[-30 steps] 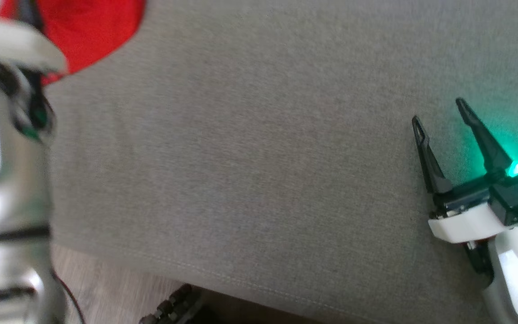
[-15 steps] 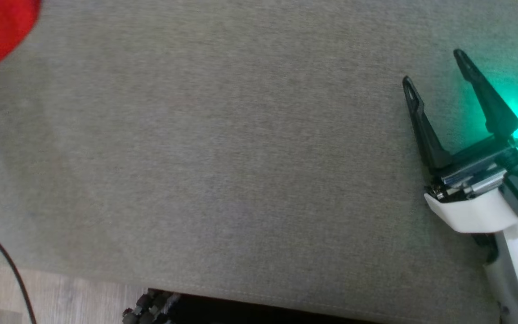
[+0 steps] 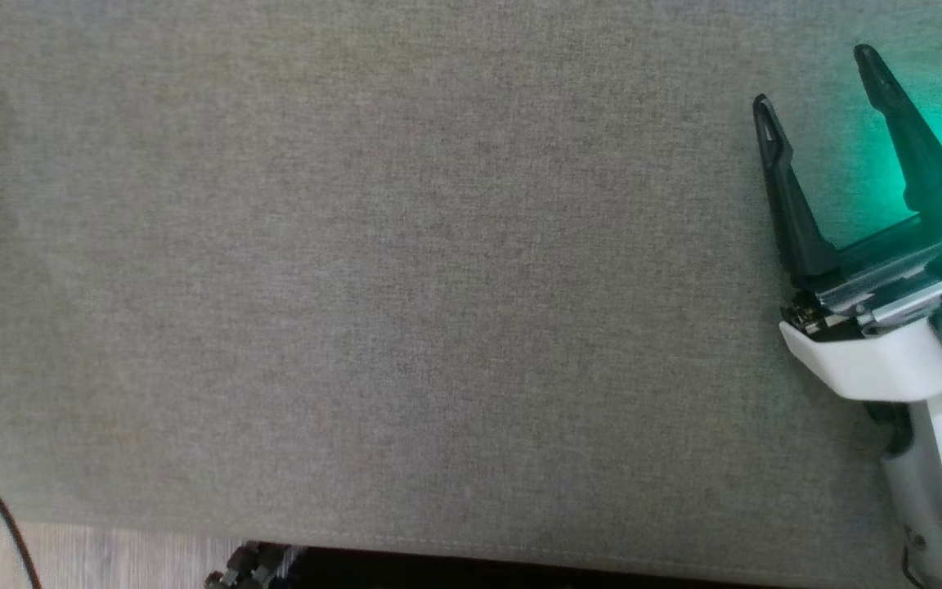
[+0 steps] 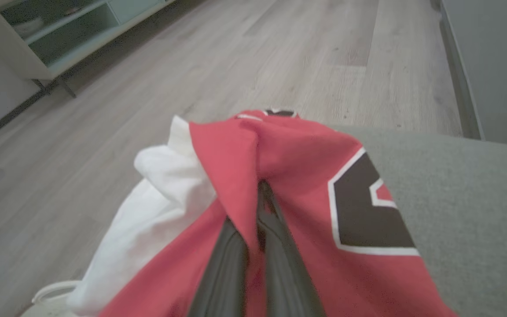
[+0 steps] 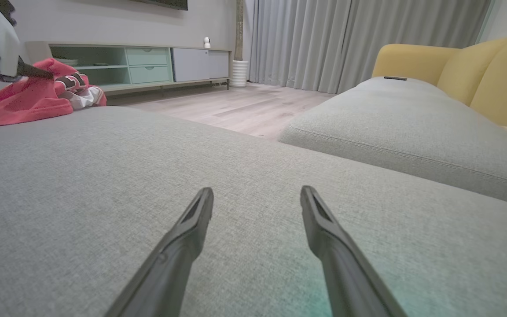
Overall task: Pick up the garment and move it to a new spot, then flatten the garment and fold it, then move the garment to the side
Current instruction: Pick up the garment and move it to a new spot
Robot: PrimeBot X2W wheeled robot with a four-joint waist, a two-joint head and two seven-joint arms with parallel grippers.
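Left gripper pinched shut on red jersey, at far-left edge of grey cushion.
Right gripper spread, empty, well apart to the right; left arm nearer.

The garment is red with a white panel and a black shape edged in white. The sofa cushion is heathered grey, the backrest yellow. My right gripper has black fingers, washed in green light.
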